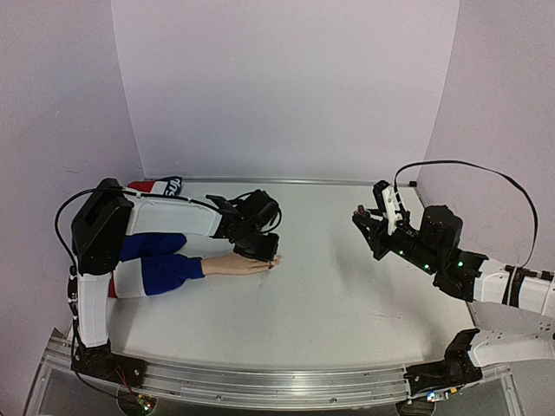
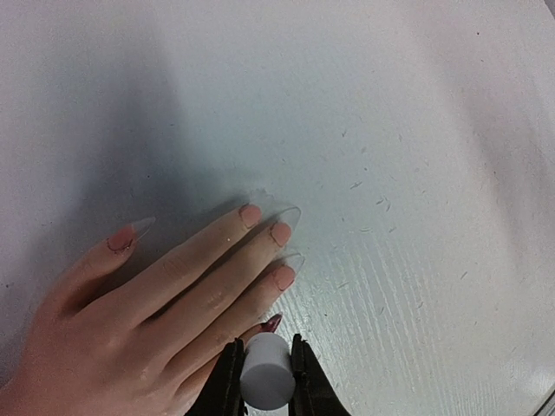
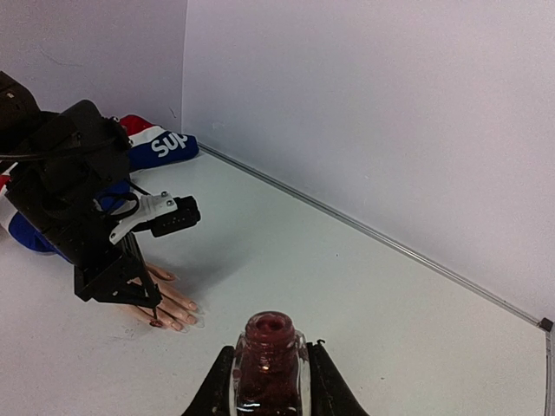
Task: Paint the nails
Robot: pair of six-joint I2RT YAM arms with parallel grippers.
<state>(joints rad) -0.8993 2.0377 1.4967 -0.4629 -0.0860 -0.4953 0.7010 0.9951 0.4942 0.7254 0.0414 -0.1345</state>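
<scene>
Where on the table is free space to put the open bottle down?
Bare table between the mannequin hand and the right gripper, and forward to the near rail. Crowded at left: left gripper over the nails, sleeve alongside.

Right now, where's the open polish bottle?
The bottle sits clamped in the right gripper, on the right side in the top view, well apart from the mannequin hand at left.
</scene>
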